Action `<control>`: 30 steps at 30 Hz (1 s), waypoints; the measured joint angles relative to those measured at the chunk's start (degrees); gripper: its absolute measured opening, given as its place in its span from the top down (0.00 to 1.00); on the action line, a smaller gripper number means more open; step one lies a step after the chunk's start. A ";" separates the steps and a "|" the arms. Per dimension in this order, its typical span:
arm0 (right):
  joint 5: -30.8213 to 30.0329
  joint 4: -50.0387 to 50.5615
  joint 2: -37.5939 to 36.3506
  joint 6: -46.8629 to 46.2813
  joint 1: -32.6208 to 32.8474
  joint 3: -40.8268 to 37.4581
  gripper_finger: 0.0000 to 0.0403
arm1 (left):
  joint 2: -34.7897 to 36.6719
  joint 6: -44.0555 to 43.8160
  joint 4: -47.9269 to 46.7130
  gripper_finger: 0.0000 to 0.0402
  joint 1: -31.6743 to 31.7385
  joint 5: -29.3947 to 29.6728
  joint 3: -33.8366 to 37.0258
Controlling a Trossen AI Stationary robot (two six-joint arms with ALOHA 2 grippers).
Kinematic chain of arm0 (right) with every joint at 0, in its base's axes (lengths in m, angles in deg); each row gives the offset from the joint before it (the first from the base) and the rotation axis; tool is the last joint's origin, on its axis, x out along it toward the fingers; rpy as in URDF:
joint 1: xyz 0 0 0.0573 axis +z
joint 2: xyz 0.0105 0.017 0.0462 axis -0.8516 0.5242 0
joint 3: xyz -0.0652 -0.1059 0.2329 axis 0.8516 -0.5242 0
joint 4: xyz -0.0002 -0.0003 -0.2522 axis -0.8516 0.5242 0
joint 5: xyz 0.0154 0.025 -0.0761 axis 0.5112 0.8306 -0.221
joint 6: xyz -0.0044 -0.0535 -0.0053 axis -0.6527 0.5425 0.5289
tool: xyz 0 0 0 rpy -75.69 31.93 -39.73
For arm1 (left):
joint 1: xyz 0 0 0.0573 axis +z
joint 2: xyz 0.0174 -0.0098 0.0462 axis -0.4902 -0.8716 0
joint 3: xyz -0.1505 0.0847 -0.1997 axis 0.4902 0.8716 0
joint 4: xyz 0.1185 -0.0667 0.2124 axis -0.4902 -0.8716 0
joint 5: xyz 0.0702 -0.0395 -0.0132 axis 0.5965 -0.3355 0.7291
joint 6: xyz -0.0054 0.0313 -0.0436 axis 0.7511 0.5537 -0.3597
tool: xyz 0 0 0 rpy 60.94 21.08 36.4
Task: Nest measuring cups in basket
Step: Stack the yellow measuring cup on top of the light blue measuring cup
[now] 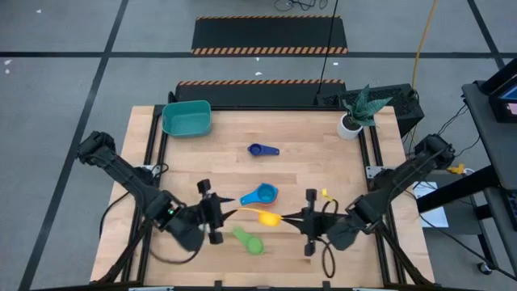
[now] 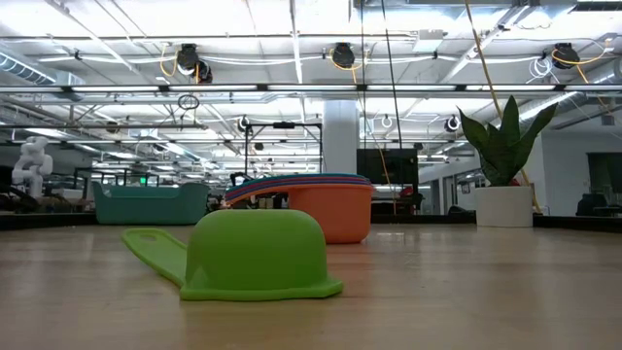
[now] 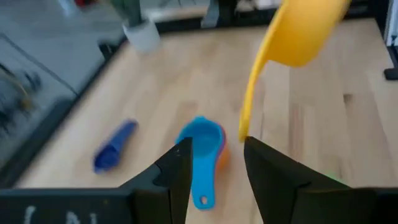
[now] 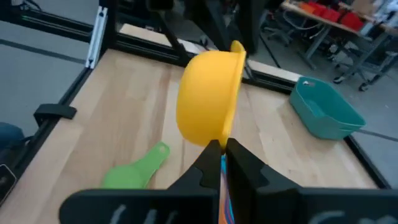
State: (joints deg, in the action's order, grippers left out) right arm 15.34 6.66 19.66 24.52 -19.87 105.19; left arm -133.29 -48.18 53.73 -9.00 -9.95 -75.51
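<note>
Fingers of right gripper [image 4: 221, 155] pinch yellow cup [image 4: 208, 96]; low view apparently misses it.

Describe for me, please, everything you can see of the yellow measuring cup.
The yellow measuring cup is a smooth, glossy plastic scoop with a round bowl and a long flat handle. It hangs in the air above the wooden table, tilted on its side. The right gripper is shut on its rim, while its handle reaches toward the left gripper, whose fingers stand open at the handle's tip. In the high view it sits between the stacked cups and the green cup.
</note>
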 joint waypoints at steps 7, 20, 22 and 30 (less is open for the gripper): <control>-7.07 -1.03 -3.21 1.74 4.95 0.00 1.00 | -0.02 7.03 6.92 0.66 -2.29 5.28 0.00; -15.33 -1.16 -5.19 4.35 8.93 -0.02 1.00 | -4.09 21.56 24.64 0.66 -2.29 4.60 0.02; -16.45 -1.26 -5.43 4.56 9.81 -0.02 1.00 | -5.50 26.32 29.37 0.66 -2.29 4.50 0.02; -16.78 -8.24 -5.43 10.55 12.51 -0.02 1.00 | -8.16 33.34 43.87 0.66 -1.68 3.39 0.02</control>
State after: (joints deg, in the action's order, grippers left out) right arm -1.44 -1.57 14.23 35.06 -7.36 105.17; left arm -141.45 -14.84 97.60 -10.67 -6.56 -75.49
